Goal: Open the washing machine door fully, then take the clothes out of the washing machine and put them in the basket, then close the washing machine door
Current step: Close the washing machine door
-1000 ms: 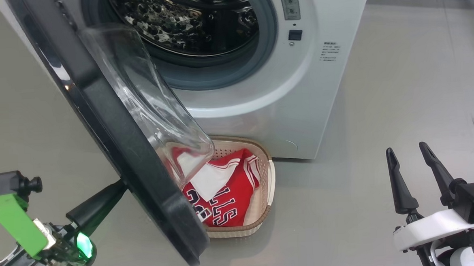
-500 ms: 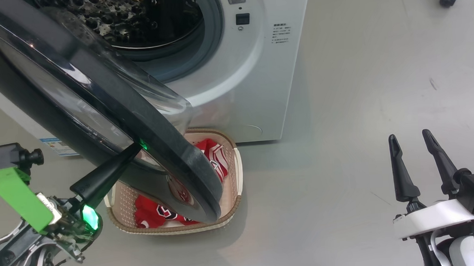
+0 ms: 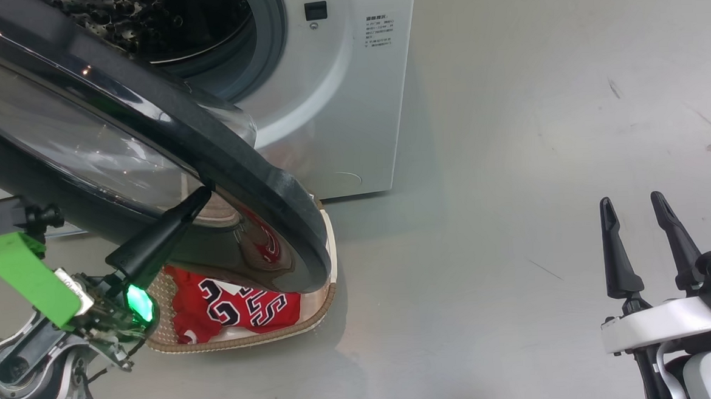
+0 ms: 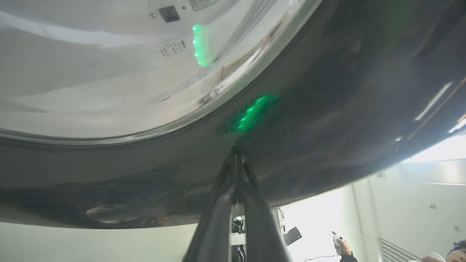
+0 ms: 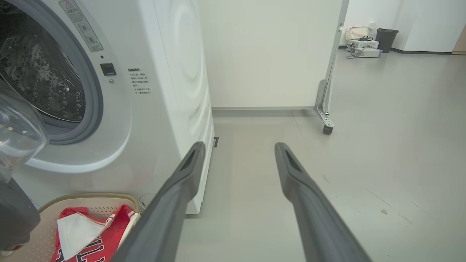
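**Two of three steps look done; door now on its way shut**

Unload looks finished: jersey [image 3: 239, 303] lies in the basket [image 3: 259, 339] on the floor at the foot of the washer [image 3: 338, 103]. What shows of the drum [image 3: 157, 21] is bare.

Change over the last second: the door [image 3: 133, 144] went from near edge-on and wide open to angled across the opening. Its outer face is now toward the head view and its lower rim overhangs the basket. The head camera also moved (washer slid left in view), so part of that shift is not the door's.

Left tool [image 3: 200, 198]: fingers pinched together, holding nothing. In the wrist view the tips touch the door's dark face just below the window [image 4: 109, 72]. That's a push, not a grip.

Right tool [image 3: 630, 200]: fingers spread wide, empty, well off to the right, clear of the washer.

My read: closing stroke is underway and not latched, with the door well off the gasket [image 5: 95, 109]. It needs a steady push through to the latch. Risk: the tips skate on the glossy face as the door angle changes.
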